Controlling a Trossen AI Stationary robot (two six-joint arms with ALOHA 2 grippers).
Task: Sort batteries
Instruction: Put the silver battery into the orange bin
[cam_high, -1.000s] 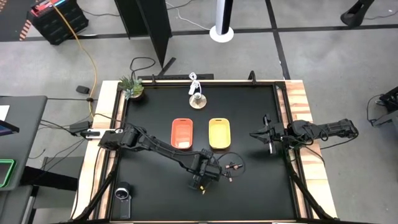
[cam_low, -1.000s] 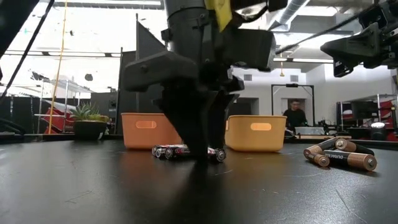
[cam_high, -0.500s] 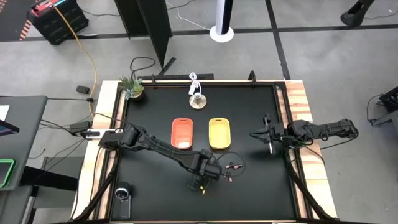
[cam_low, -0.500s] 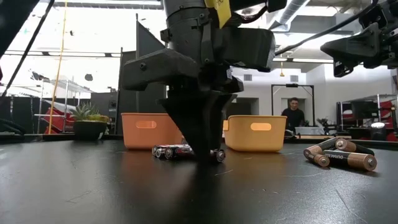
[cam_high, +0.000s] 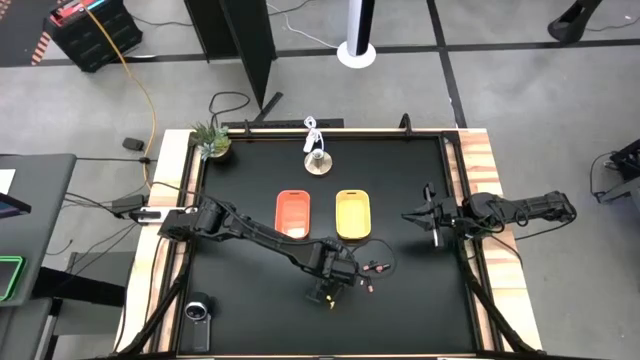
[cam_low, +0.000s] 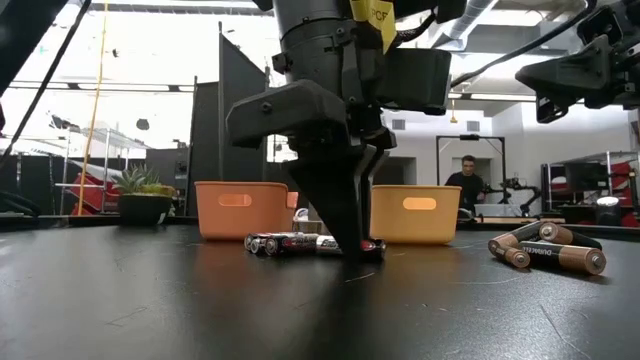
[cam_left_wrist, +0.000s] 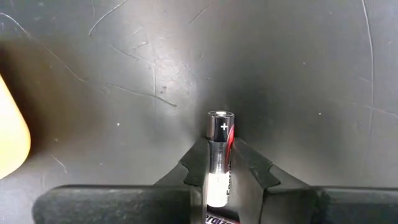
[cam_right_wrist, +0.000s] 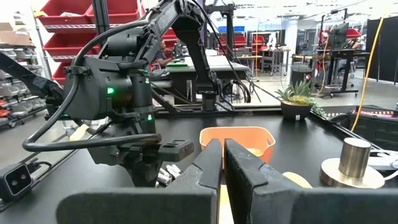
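Note:
My left gripper points steeply down at the table's middle, near of the yellow tray, and is shut on a silvery battery with a red mark. More silvery batteries lie in a small heap beside it. Several dark, copper-ended batteries lie on their sides farther off on the table. The orange tray sits left of the yellow one. My right gripper waits shut at the right edge, level above the table, and holds nothing. My left gripper pinches the silvery battery by its two long sides between its two fingers. The fingers come from above, slanting down, and lie along the battery. The battery's plus end sticks out past the fingertips, and the battery lies low at the table top.
A potted plant stands at the far left corner, and a small metal weight at the far middle. A round black object sits just inside the near left edge. A person is in the room behind the table.
My left gripper has shut from wide open onto the silvery battery and taken hold of it, staying over the same spot. The battery stays down at the table, shifted a little to one side.

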